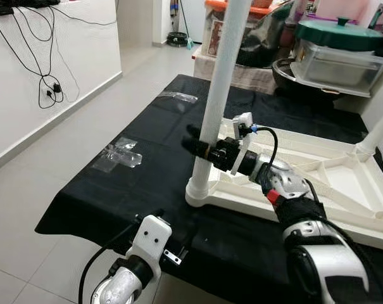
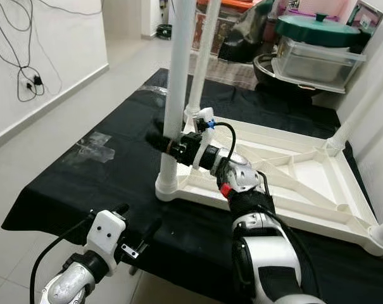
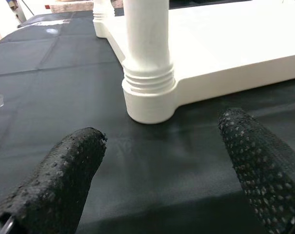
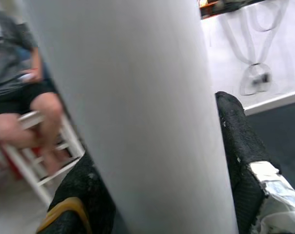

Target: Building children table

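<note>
Building step: I judge I am seating a white table leg (image 1: 218, 95) into the near corner socket (image 1: 199, 190) of the upturned white tabletop (image 1: 324, 183), which lies ribbed side up on the black-covered bench (image 1: 134, 171).
Doing it well: keep the leg plumb over the socket and turn it about its own axis; the ridged collar seen from my left wrist suggests a thread, so tilting would likely bind it.
Other legs: a second leg (image 2: 202, 57) stands at the far corner, and legs running out of view stand at two more corners (image 2: 338, 136), so this looks like a late leg.
Right gripper (image 1: 200, 147): my fingers (image 4: 240, 146) are clamped on the leg low on its length, one on each side.
Left gripper (image 3: 162, 161): my fingers (image 3: 64, 170) are apart, holding nothing, low at the near edge of the bench and aimed at the socket; I could use it to steady the tabletop.
Risk: the tabletop may skid on the cloth as I twist.
Container: a clear tub (image 1: 333, 66) with a dark green lid (image 1: 340, 33) sits beyond the bench; I cannot tell what is in it.
Bowl: a dark bowl (image 1: 292, 79) sits under the tub, contents hidden.
Tape: clear strips (image 1: 118, 155) stuck on the cloth.
</note>
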Tool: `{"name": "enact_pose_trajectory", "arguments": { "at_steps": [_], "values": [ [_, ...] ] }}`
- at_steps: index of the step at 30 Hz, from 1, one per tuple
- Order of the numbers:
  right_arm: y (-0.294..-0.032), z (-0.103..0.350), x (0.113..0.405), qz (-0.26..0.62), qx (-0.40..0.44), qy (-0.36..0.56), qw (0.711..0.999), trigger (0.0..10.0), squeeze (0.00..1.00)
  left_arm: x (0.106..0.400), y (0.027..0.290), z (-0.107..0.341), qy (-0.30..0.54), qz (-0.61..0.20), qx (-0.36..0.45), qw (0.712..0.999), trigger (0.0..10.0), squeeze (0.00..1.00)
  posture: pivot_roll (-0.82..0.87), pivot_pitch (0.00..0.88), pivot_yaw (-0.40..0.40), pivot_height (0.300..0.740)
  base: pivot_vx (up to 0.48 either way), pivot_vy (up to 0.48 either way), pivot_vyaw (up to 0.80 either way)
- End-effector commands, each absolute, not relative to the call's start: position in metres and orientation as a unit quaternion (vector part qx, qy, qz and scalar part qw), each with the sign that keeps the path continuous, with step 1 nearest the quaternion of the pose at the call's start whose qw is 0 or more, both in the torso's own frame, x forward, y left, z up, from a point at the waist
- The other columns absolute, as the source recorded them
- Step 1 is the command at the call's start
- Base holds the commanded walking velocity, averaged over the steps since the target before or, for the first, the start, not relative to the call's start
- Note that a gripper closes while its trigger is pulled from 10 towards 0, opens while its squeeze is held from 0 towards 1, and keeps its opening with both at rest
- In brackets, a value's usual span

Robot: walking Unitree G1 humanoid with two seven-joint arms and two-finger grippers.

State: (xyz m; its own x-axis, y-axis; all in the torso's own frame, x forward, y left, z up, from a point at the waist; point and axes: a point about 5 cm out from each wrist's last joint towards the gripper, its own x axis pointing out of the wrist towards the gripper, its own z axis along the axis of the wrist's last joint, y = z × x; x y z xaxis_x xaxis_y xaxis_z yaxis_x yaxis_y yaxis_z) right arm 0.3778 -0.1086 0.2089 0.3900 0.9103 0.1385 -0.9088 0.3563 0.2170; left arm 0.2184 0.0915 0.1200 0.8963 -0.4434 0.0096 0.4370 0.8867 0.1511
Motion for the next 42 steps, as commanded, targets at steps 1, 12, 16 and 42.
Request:
{"name": "enact_pose_trajectory", "arguments": {
  "at_steps": [1,12,16,42],
  "values": [
    [-0.096,0.208,0.375,0.593,0.126,0.014,0.795,10.0,0.00,0.216,0.090,0.116,-0.014,-0.229,0.073,0.971,10.0,0.00,0.09,0.035,-0.126,0.740,0.000,0.000,0.00],
    [-0.080,0.205,0.377,0.584,0.118,0.018,0.803,0.0,0.00,0.215,0.089,0.116,-0.014,-0.228,0.072,0.971,10.0,0.00,0.09,0.038,-0.132,0.740,0.000,0.000,0.00],
    [-0.089,0.203,0.388,0.478,0.114,0.013,0.871,0.0,0.00,0.216,0.089,0.116,-0.015,-0.227,0.071,0.971,10.0,0.00,0.09,0.040,-0.130,0.740,0.000,0.000,0.00],
    [-0.121,0.194,0.397,-0.036,0.120,-0.047,0.991,10.0,1.00,0.219,0.089,0.116,-0.014,-0.230,0.074,0.970,10.0,0.00,0.07,0.044,-0.122,0.740,0.000,0.000,0.00]
  ]
}}
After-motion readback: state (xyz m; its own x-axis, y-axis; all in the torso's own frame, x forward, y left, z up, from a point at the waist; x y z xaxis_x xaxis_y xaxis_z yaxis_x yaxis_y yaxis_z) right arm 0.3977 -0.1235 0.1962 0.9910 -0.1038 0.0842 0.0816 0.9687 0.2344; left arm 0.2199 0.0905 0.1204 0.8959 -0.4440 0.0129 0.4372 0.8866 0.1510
